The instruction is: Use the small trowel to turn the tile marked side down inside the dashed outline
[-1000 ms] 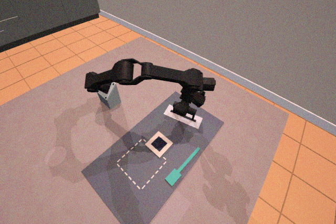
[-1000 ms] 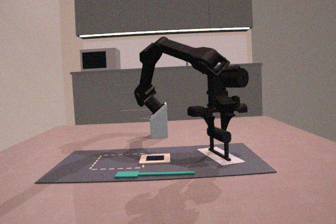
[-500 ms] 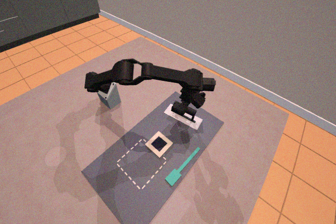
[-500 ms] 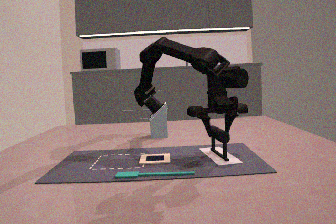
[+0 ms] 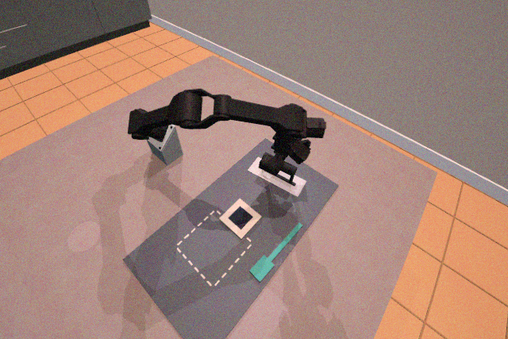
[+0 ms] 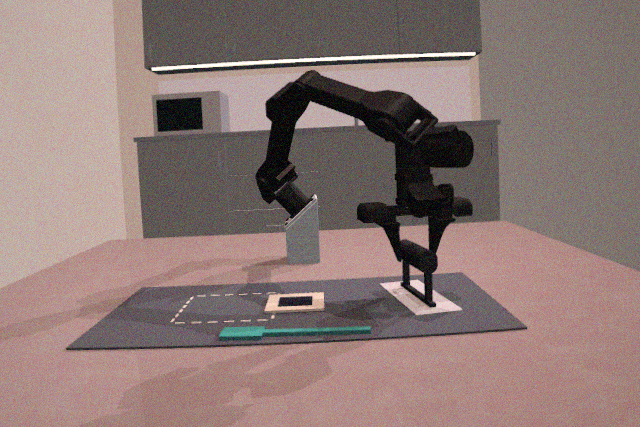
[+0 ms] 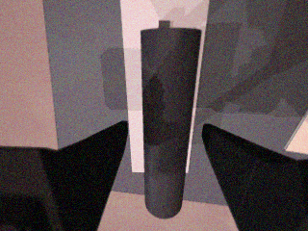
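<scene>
The trowel [image 5: 299,188] [image 6: 413,303] [image 7: 136,159] has a white blade, flat on the mat by its right end in the exterior view, and a dark round handle raised on two posts. My gripper [image 5: 279,159] [image 6: 417,250] [image 7: 165,128] points down over the handle and is open, with a gap on each side of it in the wrist view. The tile [image 5: 225,217] [image 6: 318,301] lies flat, its dark marked square up. It covers the middle of one side of the dashed outline [image 5: 194,266] [image 6: 222,321] and lies mostly outside it.
A turquoise flat tool [image 5: 262,268] [image 6: 241,332] with a long thin handle lies along the mat's front edge in the exterior view. The dark grey mat [image 5: 172,298] [image 6: 483,313] lies on the pinkish table [image 5: 74,187] [image 6: 465,381]. The arm's grey base stands behind the mat.
</scene>
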Action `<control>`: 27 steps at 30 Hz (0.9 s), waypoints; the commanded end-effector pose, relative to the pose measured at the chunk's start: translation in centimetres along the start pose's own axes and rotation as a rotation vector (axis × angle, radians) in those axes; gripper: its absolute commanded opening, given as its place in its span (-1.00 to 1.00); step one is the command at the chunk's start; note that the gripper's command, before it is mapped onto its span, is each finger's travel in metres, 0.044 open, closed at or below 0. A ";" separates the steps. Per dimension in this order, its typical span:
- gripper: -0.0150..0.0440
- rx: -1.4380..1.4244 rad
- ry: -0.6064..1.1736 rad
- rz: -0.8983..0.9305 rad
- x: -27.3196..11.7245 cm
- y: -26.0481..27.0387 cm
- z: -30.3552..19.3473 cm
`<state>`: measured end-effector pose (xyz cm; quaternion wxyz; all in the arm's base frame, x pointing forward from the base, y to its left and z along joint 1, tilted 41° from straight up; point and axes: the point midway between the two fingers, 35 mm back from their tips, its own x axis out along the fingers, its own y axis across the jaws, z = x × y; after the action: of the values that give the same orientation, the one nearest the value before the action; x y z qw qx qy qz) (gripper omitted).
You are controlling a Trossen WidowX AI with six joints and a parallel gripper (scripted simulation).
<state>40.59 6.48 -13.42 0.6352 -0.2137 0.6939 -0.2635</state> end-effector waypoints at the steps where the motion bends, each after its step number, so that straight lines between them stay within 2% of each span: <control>1: 0.42 0.008 -0.003 0.000 -0.3 0.0 0.1; 6: 0.42 0.028 -0.003 0.001 -4.6 -0.1 -0.2; 27: 0.42 0.002 -0.003 0.001 -2.4 0.0 0.0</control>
<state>40.76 8.17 -11.34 0.6362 -0.2084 0.6933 -0.2667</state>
